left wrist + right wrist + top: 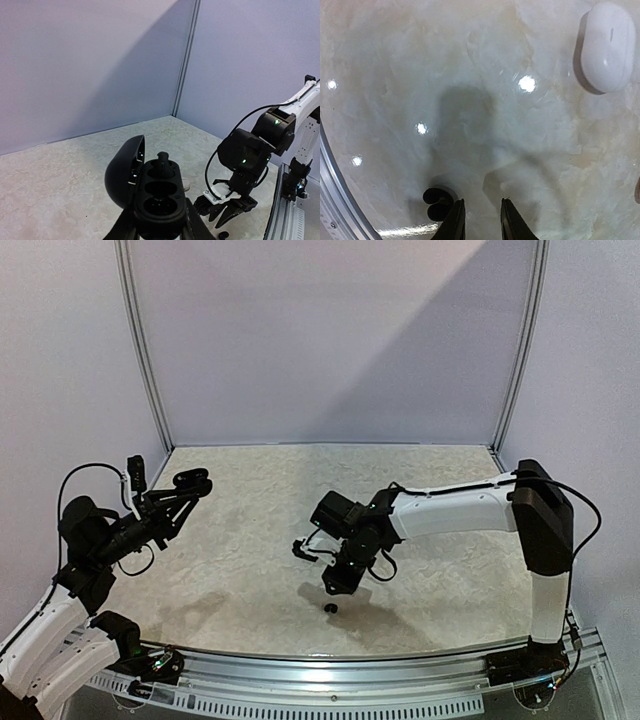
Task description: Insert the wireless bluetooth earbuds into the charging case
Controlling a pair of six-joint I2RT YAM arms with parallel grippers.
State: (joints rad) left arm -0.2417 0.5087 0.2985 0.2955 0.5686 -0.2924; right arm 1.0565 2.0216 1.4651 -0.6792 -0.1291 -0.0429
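Currently the left hand point(160, 226) clasps the charging case point(157, 194), one earbud point(162, 161) seated; right hand point(479, 221) gapes empty.

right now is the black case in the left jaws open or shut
Open: the black case has its lid swung back leftward, wells exposed, one holding an earbud.

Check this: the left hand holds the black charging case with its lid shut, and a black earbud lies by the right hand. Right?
No: the left wrist view shows the black charging case in the left hand with its lid open. The black earbud does lie by the right hand.
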